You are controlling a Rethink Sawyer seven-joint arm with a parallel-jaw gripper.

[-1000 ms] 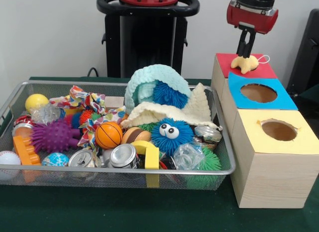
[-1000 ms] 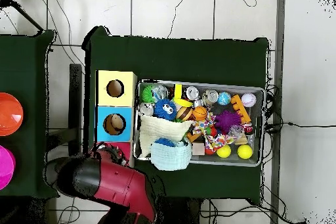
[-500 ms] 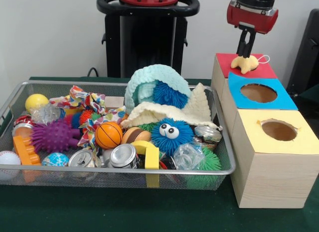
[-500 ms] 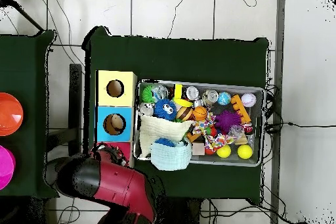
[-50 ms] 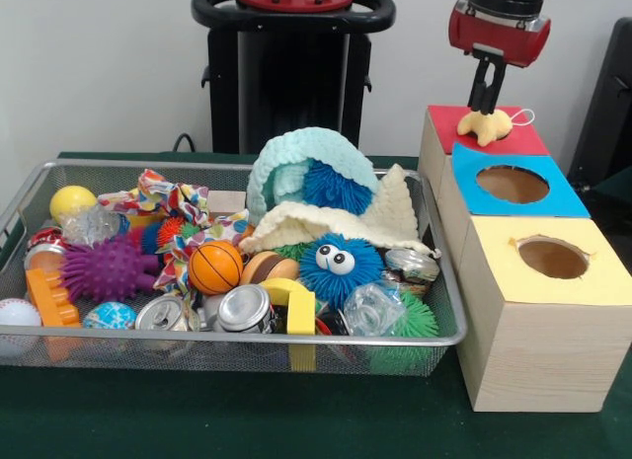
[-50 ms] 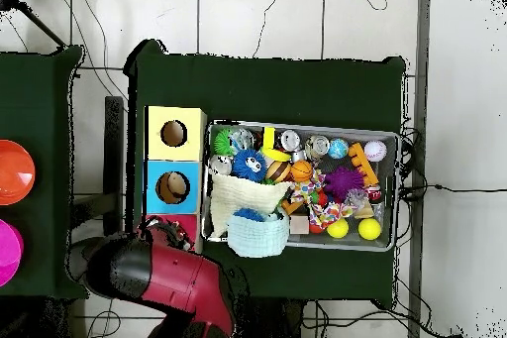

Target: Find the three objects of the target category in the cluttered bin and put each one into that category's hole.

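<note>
Pale yellow plush toy sits on the red-topped box, over its hole, pinched from above by the end effector; the dark fingers stand narrow, closed on the toy's top. A white loop of string trails off the toy across the red top.

Front view, all relative to the red-topped box: the blue-topped box touches it on the nearer side, hole uncovered; the yellow-topped box is next in the row, nearest the camera, hole uncovered too. The wire bin stands just beside the row, to the picture's left, on the green counter. In the bin: a mint knit cloth arched over a blue spiky ball, a cream cloth on the side closest to the boxes, a blue fuzzy ball with eyes, a small basketball, a purple spiky ball, a yellow ball in the far corner, and tin cans along the near rim.

Overhead view: the red arm covers most of the red-topped box; end effector and toy are hidden beneath it. The blue-topped and yellow-topped boxes run on from it up the picture, and the bin lies along the row's right side.
</note>
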